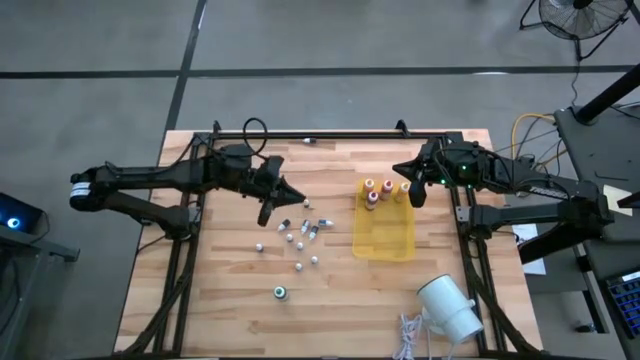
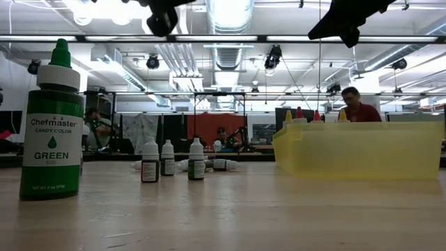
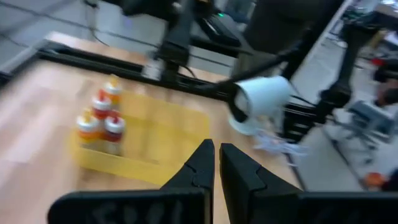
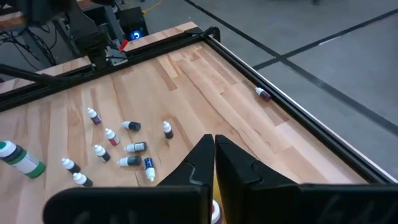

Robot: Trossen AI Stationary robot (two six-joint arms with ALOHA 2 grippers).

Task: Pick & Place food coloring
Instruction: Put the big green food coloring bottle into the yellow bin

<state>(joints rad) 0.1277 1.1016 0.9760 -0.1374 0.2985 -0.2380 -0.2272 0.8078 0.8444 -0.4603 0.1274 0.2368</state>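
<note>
The food coloring is scattered. Several small whitish vials (image 1: 300,235) stand or lie at mid-table, also in the right wrist view (image 4: 118,146). A green-topped bottle (image 1: 281,292) stands upright on its base near the front edge. Several orange- and red-topped bottles (image 1: 378,190) stand in the far end of a yellow tray (image 1: 385,240). My left gripper (image 1: 298,197) hangs shut above the table beyond the vials, pointing at the tray. My right gripper (image 1: 400,170) hangs shut over the tray's far end. Both hold nothing.
A big white cylinder (image 1: 448,308) lies at the front right beside a coil of white cable (image 1: 410,335). One stray vial (image 1: 310,141) lies at the table's far rail. Bare wood shows at the front middle. A person (image 2: 359,104) sits in the room behind.
</note>
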